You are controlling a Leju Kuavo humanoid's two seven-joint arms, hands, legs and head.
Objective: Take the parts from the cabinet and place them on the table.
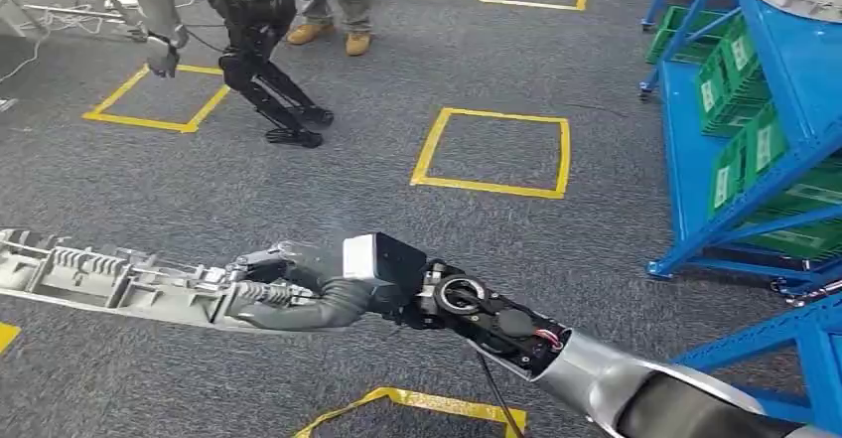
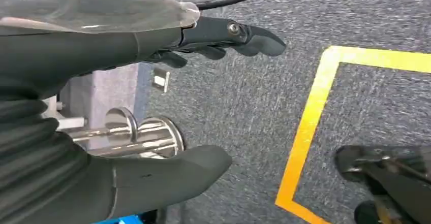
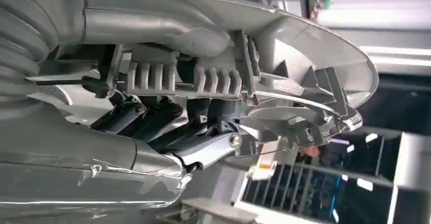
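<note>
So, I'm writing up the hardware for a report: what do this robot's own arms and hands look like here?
The right arm is a polished silver shell, with an open black wrist section showing a ring and thin red wires, then a white box. The right hand has a grey ribbed cover and darker fingers. The left hand has a thick grey thumb and dark fingers, with a black cable beside it.

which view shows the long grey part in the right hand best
The head view: it shows most of the long grey ribbed part stretching out over the carpet with the right hand gripping one end. The right wrist view catches a close stretch of its ribs at the fingers, not its length. The left wrist view looks at carpet.
</note>
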